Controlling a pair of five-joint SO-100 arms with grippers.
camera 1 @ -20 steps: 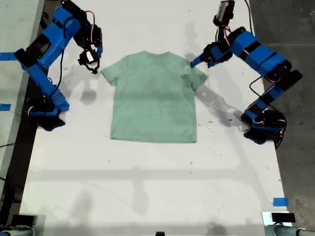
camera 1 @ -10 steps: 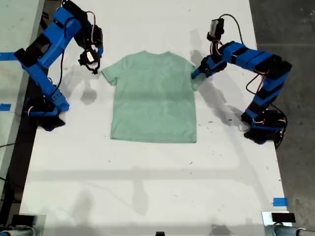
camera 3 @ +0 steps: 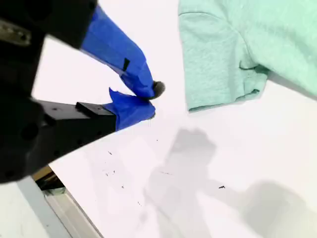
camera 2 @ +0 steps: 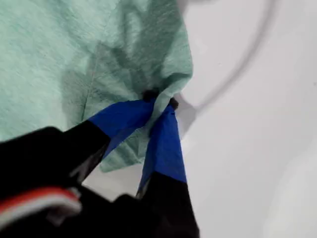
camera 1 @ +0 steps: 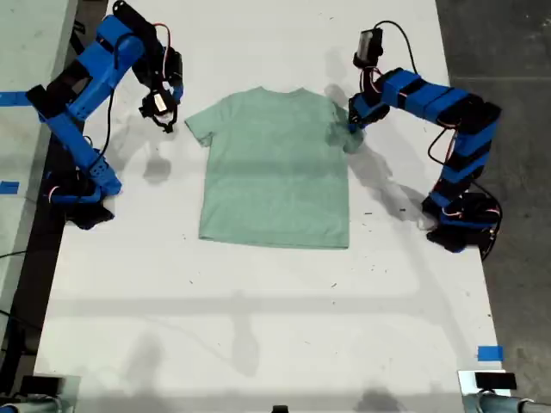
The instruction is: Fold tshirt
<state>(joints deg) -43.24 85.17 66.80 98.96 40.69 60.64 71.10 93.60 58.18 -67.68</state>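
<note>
The pale mint-green tshirt [camera 1: 275, 168] lies flat on the white table [camera 1: 258, 318], neck toward the far edge. My first gripper [camera 1: 351, 125] is at the sleeve on the exterior view's right. It is shut on the tshirt, pinching a bunched fold of sleeve fabric [camera 2: 148, 74] between its blue fingertips, as the first gripper [camera 2: 159, 101] shows in its own wrist view. My second gripper [camera 1: 162, 119] hovers just beside the other sleeve [camera 3: 218, 64], apart from it. That second gripper [camera 3: 151, 101] is shut with nothing between its tips.
Both arm bases [camera 1: 82, 194] [camera 1: 456, 224] stand at the table's side edges. Dark floor [camera 1: 508, 52] lies past the edge on the exterior view's right. Blue tape [camera 1: 490, 353] marks the near corner on that side. Bare table stretches in front of the shirt.
My first gripper came down onto the sleeve and closed on it, dragging the shirt slightly toward the exterior view's right. The second arm barely moved.
</note>
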